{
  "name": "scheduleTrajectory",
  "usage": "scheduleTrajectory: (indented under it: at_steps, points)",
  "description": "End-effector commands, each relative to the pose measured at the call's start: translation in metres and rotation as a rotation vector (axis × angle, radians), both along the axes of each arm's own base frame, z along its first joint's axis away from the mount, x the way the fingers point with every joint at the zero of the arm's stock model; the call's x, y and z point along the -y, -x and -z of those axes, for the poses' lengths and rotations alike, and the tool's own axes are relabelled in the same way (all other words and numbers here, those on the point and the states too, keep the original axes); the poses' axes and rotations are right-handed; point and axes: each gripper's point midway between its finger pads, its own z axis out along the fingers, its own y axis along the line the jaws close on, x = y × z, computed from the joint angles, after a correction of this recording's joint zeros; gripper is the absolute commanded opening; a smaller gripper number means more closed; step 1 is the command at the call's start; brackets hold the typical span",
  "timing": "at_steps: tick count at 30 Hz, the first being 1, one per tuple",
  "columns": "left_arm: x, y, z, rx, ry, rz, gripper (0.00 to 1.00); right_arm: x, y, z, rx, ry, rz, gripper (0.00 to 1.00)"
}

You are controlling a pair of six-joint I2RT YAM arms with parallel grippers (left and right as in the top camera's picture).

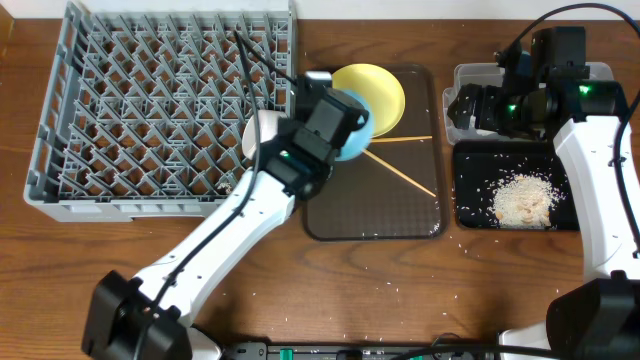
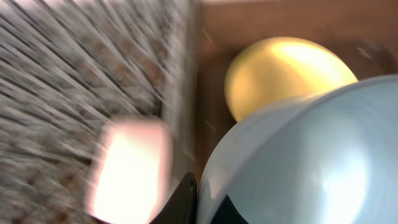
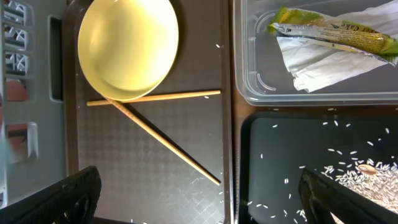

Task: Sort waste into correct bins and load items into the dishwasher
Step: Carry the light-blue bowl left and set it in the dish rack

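Overhead: fixed high, faces straight down, takes in whole table, dish rack at left.
Left wrist: very close, blurred; light blue bowl fills lower right, rack edge at left.
Right wrist: raised, faces down over brown tray, clear tub, black tray.
Yellow plate shared by all three views; chopsticks, tub, black tray shared by overhead and right wrist.

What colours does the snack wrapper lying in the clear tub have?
Green and yellow. The snack wrapper shows best in the right wrist view.
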Motion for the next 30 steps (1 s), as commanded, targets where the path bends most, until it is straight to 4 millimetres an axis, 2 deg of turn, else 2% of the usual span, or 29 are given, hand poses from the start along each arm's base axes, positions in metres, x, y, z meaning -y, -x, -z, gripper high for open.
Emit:
scheduleTrajectory:
  at_steps: [1,6,11,16,21,26,30]
  points:
    - [-0.054,-0.028,-0.032,0.087,-0.310,-0.032,0.07,0.003,0.000,-0.009,0.029,0.008,-0.002,0.99]
    - [-0.098,-0.064,-0.060,0.136,-0.384,-0.094,0.07,0.003,0.000,-0.009,0.033,0.008,-0.002,0.99]
    - [-0.145,-0.100,-0.072,0.162,-0.505,-0.258,0.07,0.003,-0.001,-0.009,0.034,0.008,-0.001,0.99]
    - [-0.164,-0.131,-0.059,0.173,-0.719,-0.359,0.07,0.003,-0.002,-0.010,0.041,0.008,-0.002,0.99]
    - [-0.166,-0.152,-0.033,0.185,-0.834,-0.421,0.07,0.003,-0.002,-0.010,0.041,0.008,-0.001,0.99]
    - [-0.170,-0.155,-0.002,0.143,-0.881,-0.464,0.07,0.003,-0.002,-0.010,0.040,0.009,-0.002,0.99]
    - [-0.172,-0.153,0.014,0.110,-0.906,-0.477,0.08,0.003,-0.002,-0.010,0.040,0.009,-0.002,0.99]
